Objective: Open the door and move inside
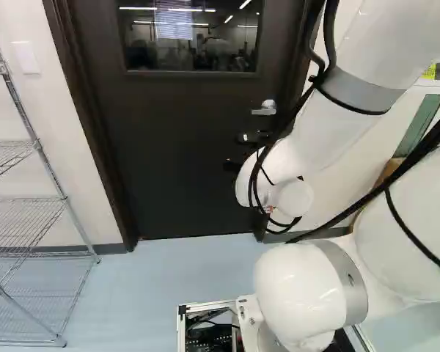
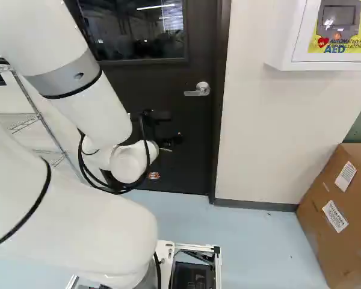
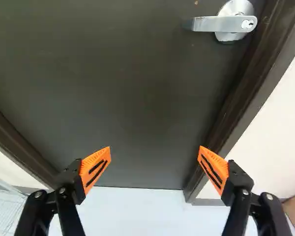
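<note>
The silver lever handle (image 3: pixel 226 23) sat near one edge of the dark door (image 3: pixel 128 88), its long axis running nearly level across the panel. Its free end pointed away from the nearby door frame (image 3: pixel 248 88), toward the middle of the door, and the round rose was at its other end. The door stood shut in its frame, with a window (image 1: pixel 191 37) above the handle.

The gripper (image 2: pixel 175 127) hung lower than the handle, apart from it. In the wrist view its fingers (image 3: pixel 214 169) stood wide apart with nothing held between them, facing the door.

Pale blue floor (image 1: pixel 169 279) met an off-white wall (image 2: pixel 265 138). Wire shelving (image 1: pixel 22 199) stood at the left of the left base view; a cardboard box (image 2: pixel 319 211) stood at the right of the right base view, near a white wall cabinet (image 2: pixel 280 48).
</note>
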